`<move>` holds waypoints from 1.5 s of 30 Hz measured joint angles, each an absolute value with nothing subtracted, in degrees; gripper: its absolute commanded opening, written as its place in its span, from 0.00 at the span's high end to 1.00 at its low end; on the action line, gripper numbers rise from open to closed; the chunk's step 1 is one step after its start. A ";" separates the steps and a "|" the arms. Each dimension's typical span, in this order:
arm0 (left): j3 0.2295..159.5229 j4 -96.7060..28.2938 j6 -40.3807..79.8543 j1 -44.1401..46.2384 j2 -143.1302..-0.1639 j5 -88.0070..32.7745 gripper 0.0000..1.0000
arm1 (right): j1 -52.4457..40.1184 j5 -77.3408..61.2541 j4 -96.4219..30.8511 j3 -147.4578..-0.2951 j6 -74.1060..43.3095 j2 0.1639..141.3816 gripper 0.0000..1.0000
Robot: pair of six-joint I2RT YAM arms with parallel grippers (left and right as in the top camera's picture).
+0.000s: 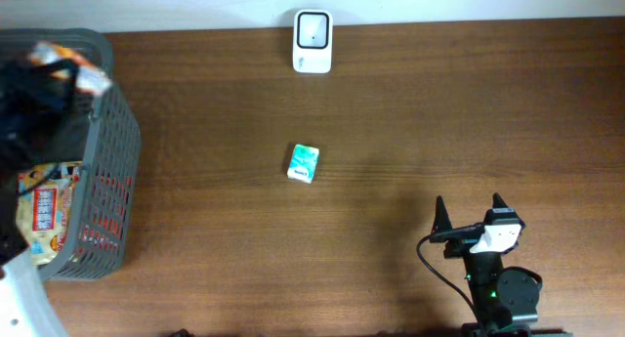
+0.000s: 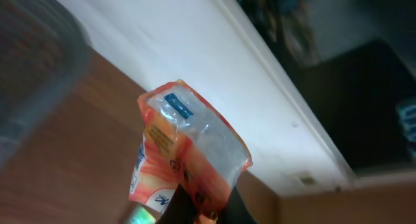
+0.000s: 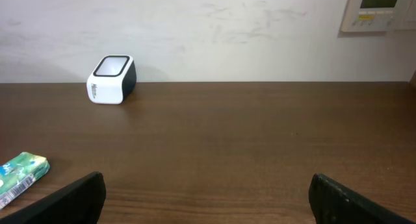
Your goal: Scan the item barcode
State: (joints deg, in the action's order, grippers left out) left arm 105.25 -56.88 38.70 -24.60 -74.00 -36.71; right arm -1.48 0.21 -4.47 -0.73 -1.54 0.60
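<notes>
A brown wood-grain bench [image 1: 391, 103] fills most of the overhead view, and a pale wall [image 3: 227, 36] with faint scuffs runs along its far edge. A beige control panel [image 3: 379, 10] with a small screen is fixed to that wall, high on the right. A small green and white packet [image 1: 304, 163] lies flat near the middle of the bench. A grey mesh basket [image 1: 112, 151] stands at the left end with printed snack bags [image 1: 44, 210] inside
</notes>
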 measured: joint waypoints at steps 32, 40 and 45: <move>131.20 -82.19 32.32 22.11 -125.84 -2.63 0.14 | -1.48 0.21 -4.43 -0.73 -1.54 0.58 0.02; 162.65 -94.72 17.61 1.13 -112.33 -2.22 0.01 | -1.48 0.21 -4.47 -0.73 -1.52 0.58 0.02; 164.13 -96.47 13.69 -21.30 -104.47 7.81 0.01 | -1.48 0.19 -4.47 -0.73 -1.54 0.58 0.02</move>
State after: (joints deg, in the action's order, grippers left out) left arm 164.13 -96.47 13.69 -21.30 -104.47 7.81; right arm -1.48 0.19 -4.47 -0.73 -1.54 0.58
